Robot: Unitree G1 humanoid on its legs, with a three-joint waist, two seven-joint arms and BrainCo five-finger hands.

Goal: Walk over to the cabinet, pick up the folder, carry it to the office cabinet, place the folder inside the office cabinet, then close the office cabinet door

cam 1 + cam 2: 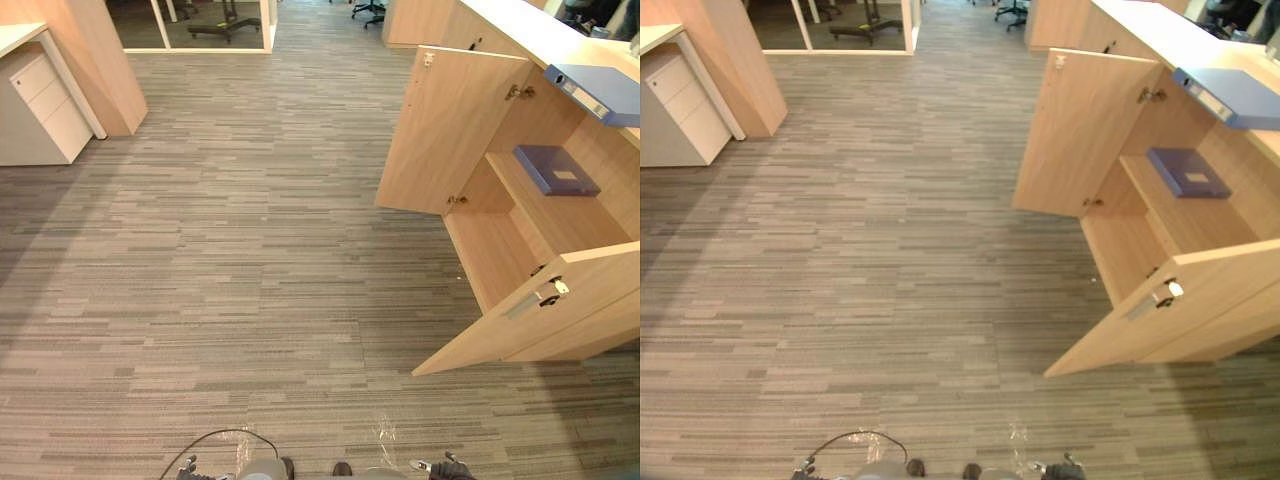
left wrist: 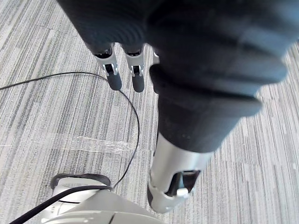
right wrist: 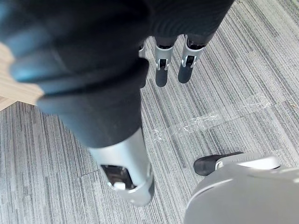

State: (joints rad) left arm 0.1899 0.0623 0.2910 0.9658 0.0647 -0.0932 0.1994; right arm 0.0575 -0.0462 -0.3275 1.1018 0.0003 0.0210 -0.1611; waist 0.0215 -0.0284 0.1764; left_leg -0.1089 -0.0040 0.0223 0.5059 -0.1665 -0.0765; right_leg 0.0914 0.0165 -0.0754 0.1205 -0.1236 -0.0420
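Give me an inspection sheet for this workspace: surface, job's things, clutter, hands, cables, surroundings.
surface: grey striped carpet, bare in front of the cabinet.
job's things: office cabinet with far door and near door both swung open; a blue folder lies flat on its shelf; a second blue folder lies on the cabinet's top.
clutter: strip of clear tape stuck on the carpet near the robot.
hands: left hand and right hand hang over the carpet, fingers straight, holding nothing.
cables: nothing seen at the cabinet.
surroundings: white drawer unit at far left; glass partition beyond.
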